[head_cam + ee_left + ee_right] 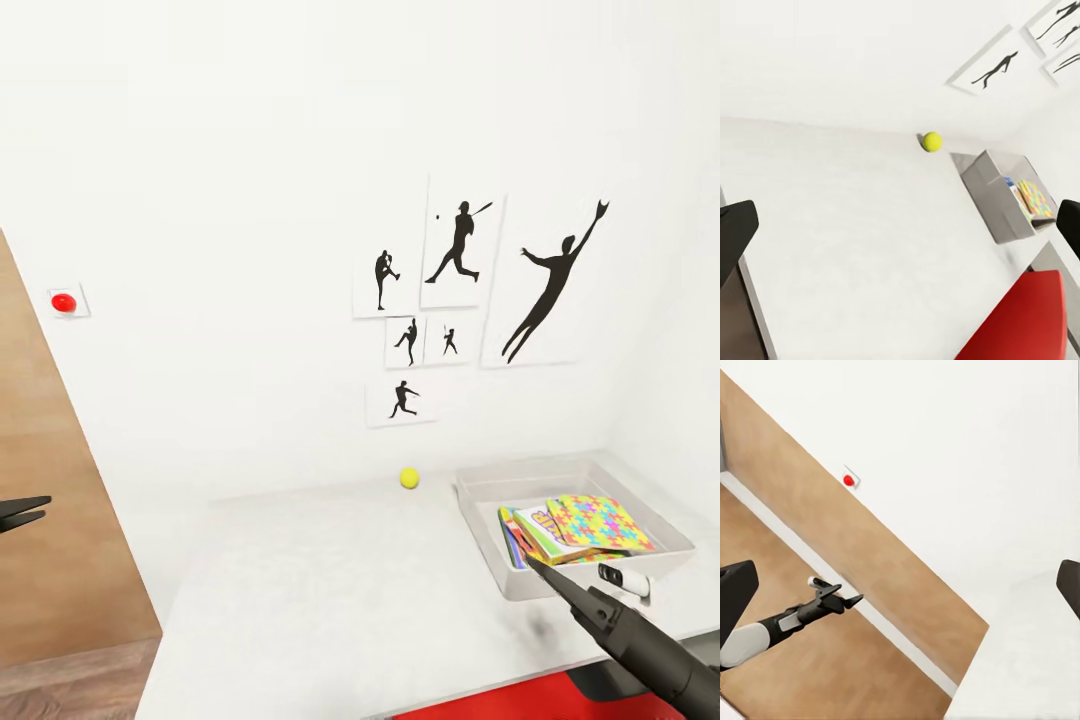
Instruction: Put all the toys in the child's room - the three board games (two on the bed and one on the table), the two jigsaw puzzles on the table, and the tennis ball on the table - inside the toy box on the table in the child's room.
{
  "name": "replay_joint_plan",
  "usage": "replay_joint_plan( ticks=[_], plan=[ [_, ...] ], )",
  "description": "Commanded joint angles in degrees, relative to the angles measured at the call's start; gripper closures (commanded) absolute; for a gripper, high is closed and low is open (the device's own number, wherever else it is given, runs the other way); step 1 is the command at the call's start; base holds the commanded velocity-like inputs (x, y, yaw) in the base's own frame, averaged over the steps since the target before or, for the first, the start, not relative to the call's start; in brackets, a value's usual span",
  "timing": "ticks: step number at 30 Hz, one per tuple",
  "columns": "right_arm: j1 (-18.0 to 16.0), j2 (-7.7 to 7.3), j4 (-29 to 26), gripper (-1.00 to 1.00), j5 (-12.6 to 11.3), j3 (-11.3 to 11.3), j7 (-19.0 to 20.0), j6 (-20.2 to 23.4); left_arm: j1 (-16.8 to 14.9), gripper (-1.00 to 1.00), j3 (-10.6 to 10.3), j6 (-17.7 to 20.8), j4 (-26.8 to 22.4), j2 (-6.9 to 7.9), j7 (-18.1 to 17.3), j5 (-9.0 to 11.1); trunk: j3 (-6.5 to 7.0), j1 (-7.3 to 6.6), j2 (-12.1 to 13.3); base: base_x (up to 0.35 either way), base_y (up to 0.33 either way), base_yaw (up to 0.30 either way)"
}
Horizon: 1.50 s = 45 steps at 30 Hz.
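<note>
The toy box [575, 478] is seen on the table [330, 580], holding a jigsaw puzzle [598, 522] stacked over board games [535, 530]. The tennis ball [408, 478] lies on the table beside the box, near the wall. The right gripper [530, 563] is held in front of the box, open and empty. The left gripper [40, 508] is spread wide, holding nothing.

No text can be read for sure; the game box [535, 528] in the toy box [480, 510] carries large letters, too blurred to read.
</note>
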Motion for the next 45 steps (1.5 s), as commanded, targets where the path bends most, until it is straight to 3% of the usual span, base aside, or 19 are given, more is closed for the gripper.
replay_joint_plan(
  ticks=[1, 7, 15, 17, 25, 29, 33, 38, 45],
  plan=[
    [-0.36, -0.05, -0.03, -1.0, -0.34, 0.09, -1.07, 2.14, -0.01, -1.0, -0.27, 0.61, 0.03, -0.05, -0.17, 0.29, -0.01, 0.02, -0.03, -0.014, 0.0, 0.0],
    [-4.83, -0.06, -0.05, -1.0, -0.28, 0.18, -6.42, 9.32, -0.01, -1.0, -0.29, 0.61, 0.02, -0.37, -0.17, 0.29, -0.01, 0.02, -0.03, -0.007, 0.0, 0.0],
    [-15.78, 0.85, -0.06, -1.0, -0.47, 1.32, -18.24, 17.53, -0.01, -1.0, -0.29, 0.61, 0.02, -0.6, -0.17, 0.29, -0.01, 0.02, -0.03, -0.001, 0.0, 0.0],
    [-20.49, 1.51, -0.02, -1.0, -0.54, 3.06, -23.26, 18.96, -0.01, -1.0, -0.29, 0.61, 0.02, -0.61, -0.17, 0.29, -0.01, 0.02, -0.03, 0.0, 0.0, 0.0],
    [-32.6, 3.3, 0.38, -1.0, -0.79, 11.57, -39.01, 20.17, -0.01, -1.0, -0.27, 0.61, 0.02, -0.51, -0.17, 0.29, -0.01, 0.02, -0.03, 0.0, 0.0, 0.0],
    [-38.22, 5.23, 0.96, -1.0, -0.9, 16.01, -47.51, 20.34, -0.01, -1.0, -0.27, 0.61, 0.02, -0.5, -0.17, 0.29, -0.01, 0.02, -0.03, 0.0, 0.0, 0.0],
    [-43.0, 7.99, 2.61, -1.0, -0.94, 18.93, -55.97, 20.47, -0.01, -1.0, -0.27, 0.61, 0.02, -0.51, -0.17, 0.29, -0.01, 0.02, -0.03, 0.0, 0.0, 0.0],
    [-48.14, 11.46, 7.58, -1.0, -0.94, 20.47, -65.35, 20.47, -0.01, -1.0, -0.27, 0.61, 0.02, -0.49, -0.17, 0.28, -0.01, 0.02, -0.03, 0.0, 0.0, 0.0],
    [-54.44, 16.06, 18.55, -1.0, -0.5, 21.39, -77.37, 20.47, -0.01, -1.0, -0.26, 0.61, 0.02, -0.43, -0.17, 0.29, -0.01, 0.02, -0.03, 0.0, 0.0, 0.0]
  ],
)
